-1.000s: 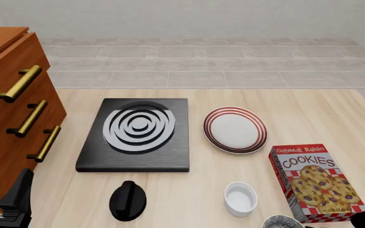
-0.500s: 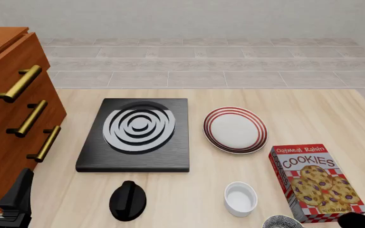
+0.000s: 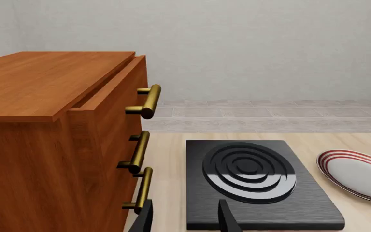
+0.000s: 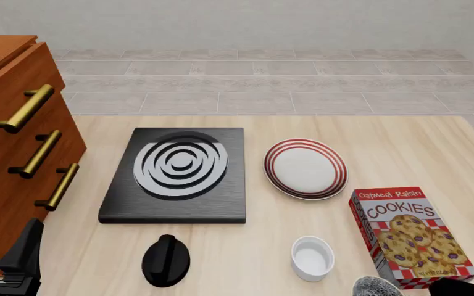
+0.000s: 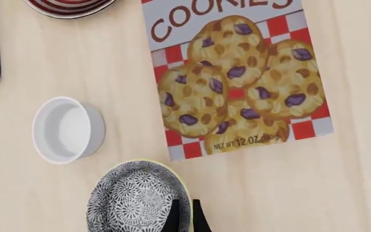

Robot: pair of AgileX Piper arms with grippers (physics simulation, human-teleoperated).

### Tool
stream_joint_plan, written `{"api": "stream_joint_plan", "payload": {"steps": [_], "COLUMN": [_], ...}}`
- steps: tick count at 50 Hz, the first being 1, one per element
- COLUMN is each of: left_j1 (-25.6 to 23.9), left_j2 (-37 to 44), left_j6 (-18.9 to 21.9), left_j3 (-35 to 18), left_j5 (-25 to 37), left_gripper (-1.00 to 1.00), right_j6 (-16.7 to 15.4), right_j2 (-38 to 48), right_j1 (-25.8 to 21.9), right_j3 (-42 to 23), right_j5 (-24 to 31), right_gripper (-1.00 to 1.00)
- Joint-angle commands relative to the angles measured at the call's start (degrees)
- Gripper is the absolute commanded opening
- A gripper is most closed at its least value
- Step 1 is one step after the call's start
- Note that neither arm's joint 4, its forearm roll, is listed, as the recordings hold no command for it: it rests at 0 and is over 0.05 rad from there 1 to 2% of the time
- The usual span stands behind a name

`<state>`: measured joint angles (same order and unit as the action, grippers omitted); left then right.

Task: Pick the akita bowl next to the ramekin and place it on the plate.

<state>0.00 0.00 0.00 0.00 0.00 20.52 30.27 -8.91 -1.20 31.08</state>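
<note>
The akita bowl (image 5: 134, 198), speckled black and white, lies beside the white ramekin (image 5: 66, 129) near the table's front edge; in the front view only its top (image 4: 377, 287) shows at the bottom. My right gripper (image 5: 187, 218) is shut on the bowl's rim, one finger inside and one outside. The red-striped plate (image 4: 305, 168) sits farther back, right of the stove; the ramekin (image 4: 312, 258) is in front of it. My left gripper (image 3: 185, 221) is open and holds nothing, low at the front left (image 4: 7, 253) beside the cabinet.
A cookies box (image 4: 410, 237) lies flat right of the ramekin, to the right of the line from bowl to plate. A black stove plate (image 4: 175, 172) occupies the middle, a black knob-like object (image 4: 165, 260) in front of it. A wooden drawer cabinet (image 4: 15, 142) stands at the left.
The right arm has slid left along the bottom edge. The akita bowl has shifted a little right and shows larger in the front view. The left arm has not moved.
</note>
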Motion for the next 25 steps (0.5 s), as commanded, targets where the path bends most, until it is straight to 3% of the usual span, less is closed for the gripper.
{"api": "stream_joint_plan", "payload": {"steps": [1,11,14,25], "left_j1": [0.0,0.0,0.0,0.0], "left_j2": [0.0,0.0,0.0,0.0], "left_j6": [0.0,0.0,0.0,0.0], "left_j3": [0.0,0.0,0.0,0.0], "left_j5": [0.0,0.0,0.0,0.0], "left_gripper": [1.00,1.00,1.00,1.00], "right_j6": [1.0,0.9,2.4,2.1], "right_j2": [0.7,-5.6,-8.7,-11.7], "right_j1": [-1.3,-2.9,-5.0,-5.8], "right_j3": [1.2,-0.7,-2.5,-6.0], "right_j5": [0.4,6.7,9.5,14.6], "right_gripper": [-1.00,-1.00,-1.00,-1.00]}}
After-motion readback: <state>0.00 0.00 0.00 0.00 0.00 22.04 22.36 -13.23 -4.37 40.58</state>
